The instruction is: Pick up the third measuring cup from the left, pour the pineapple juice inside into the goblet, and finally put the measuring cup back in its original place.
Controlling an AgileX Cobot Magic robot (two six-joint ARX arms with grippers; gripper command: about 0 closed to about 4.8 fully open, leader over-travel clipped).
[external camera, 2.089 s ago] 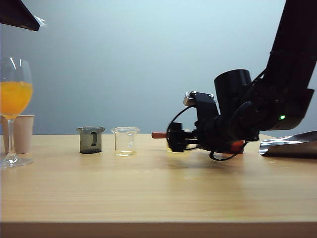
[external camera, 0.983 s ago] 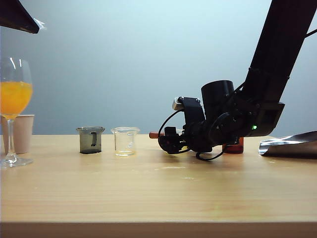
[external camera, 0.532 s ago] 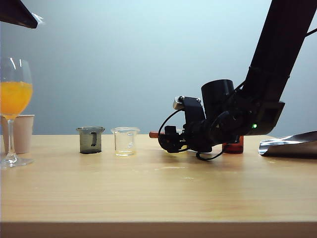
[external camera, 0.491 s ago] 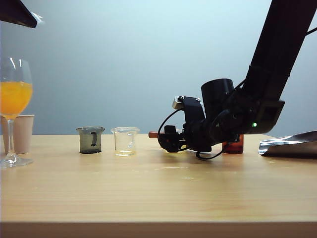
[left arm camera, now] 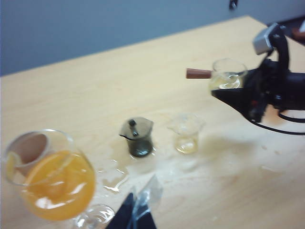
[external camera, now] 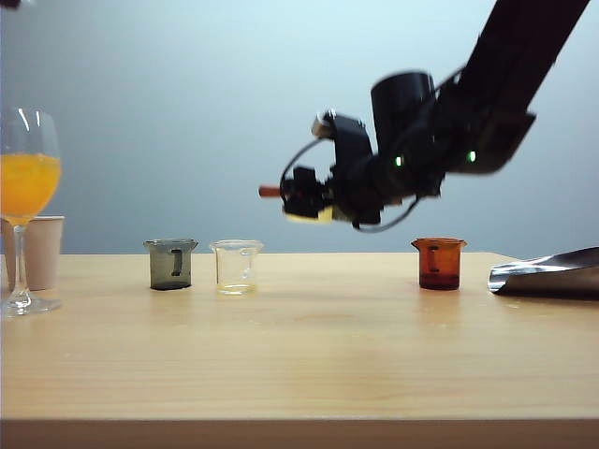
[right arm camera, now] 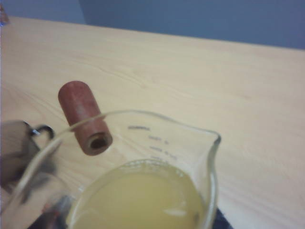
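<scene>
the third measuring cup [external camera: 309, 211] sits clamped in the right gripper [external camera: 301, 198], lifted clear of the table, with the goblet [external camera: 26, 187] far off toward the left. the pineapple juice [right arm camera: 140, 202] could slosh out on a jerky carry. only the left wrist view shows spilled wet patches; the left gripper [left arm camera: 136, 214] looks nearly closed, empty.

Soft even light, faint table [external camera: 299, 365] shadows; both wrist views slightly blurred.
</scene>
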